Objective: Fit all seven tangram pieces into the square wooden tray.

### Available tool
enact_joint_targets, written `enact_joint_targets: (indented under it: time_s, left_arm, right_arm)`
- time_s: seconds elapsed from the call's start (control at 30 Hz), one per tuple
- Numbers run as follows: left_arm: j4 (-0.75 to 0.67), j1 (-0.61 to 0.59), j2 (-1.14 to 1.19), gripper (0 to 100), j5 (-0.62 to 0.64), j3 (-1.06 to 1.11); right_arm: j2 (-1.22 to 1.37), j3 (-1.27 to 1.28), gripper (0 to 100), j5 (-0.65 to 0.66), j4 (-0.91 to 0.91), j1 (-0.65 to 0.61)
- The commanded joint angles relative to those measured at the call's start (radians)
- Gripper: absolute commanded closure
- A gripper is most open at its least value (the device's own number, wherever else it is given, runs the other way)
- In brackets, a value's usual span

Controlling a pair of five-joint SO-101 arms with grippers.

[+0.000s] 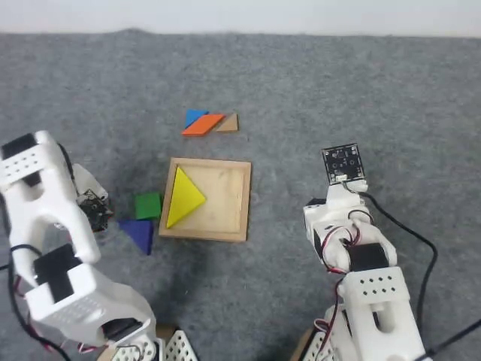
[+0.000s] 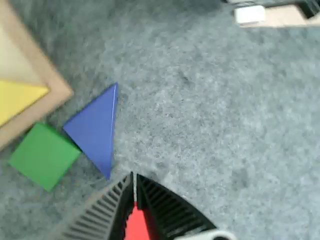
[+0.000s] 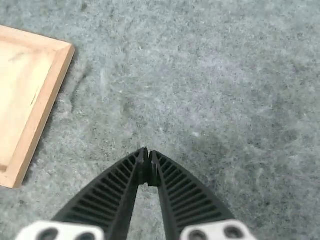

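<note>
One large yellow triangle (image 1: 183, 197) hugs 9 o'clock wall of square wooden tray (image 1: 204, 235), sparing room | left hand (image 2: 133, 176) clenched empty over apparent red piece (image 2: 135, 226) | right hand (image 3: 148, 151) clenched empty, parked 3 o'clock of tray

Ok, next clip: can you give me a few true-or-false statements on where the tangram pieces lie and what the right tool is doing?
1. The yellow triangle lies inside the wooden tray. True.
2. The green square sits in the tray. False: it lies on the carpet just outside the tray, next to the dark blue triangle.
3. The right tool is shut and holds nothing. True.
4. The right tool grips the orange parallelogram. False: that piece lies on the carpet beyond the tray, between a blue triangle and a tan triangle.
</note>
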Motion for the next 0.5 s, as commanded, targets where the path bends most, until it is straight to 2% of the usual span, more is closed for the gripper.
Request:
enact_joint_targets:
  time_s: [0.0, 0.1, 0.27, 0.47]
  left_arm:
    - [-0.005, -0.025, -0.008, 99, -0.025, -0.050]
    - [-0.086, -0.043, -0.006, 99, 0.126, -0.044]
    - [-0.313, -0.091, -0.006, 99, 0.434, -0.044]
    - [-0.218, -0.095, -0.006, 99, 0.758, -0.027]
  right_arm:
    - [-0.031, -0.009, 99.0, 0.000, -0.021, 0.004]
    - [-0.031, -0.009, 99.0, 0.000, -0.022, 0.004]
    - [-0.031, -0.009, 99.0, 0.000, -0.022, 0.004]
    - [-0.031, -0.009, 99.0, 0.000, -0.022, 0.004]
